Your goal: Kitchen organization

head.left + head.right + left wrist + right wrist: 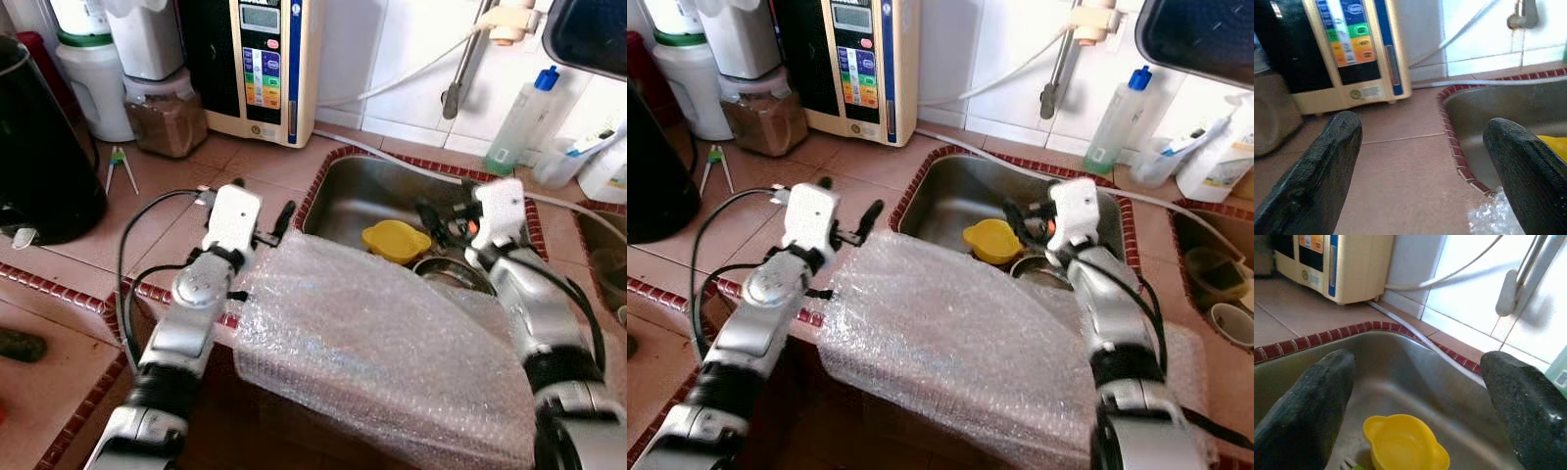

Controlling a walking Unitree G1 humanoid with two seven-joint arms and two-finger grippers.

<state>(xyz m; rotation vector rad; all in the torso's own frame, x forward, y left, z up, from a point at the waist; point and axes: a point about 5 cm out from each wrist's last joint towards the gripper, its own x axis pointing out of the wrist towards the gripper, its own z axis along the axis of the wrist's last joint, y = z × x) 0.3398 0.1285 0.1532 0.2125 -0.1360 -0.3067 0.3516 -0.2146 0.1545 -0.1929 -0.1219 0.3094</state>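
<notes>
Left eye view shows the yellow cup (395, 240) lying in the sink (362, 186), far of the bubble wrap (382, 343); light, rigid, likely slick plastic, best pinched at its rim by the wide-spread right gripper (1415, 396), while the left gripper (1422, 166) gapes over the counter (1400, 161).

I'm looking at a home kitchen: a steel sink (362, 196) sits mid-frame in a terracotta-tiled counter (176, 211), white wall tiles (402, 59) run along the top, a water purifier (263, 64) stands upper left, and a squeeze bottle (524, 122) upper right
</notes>
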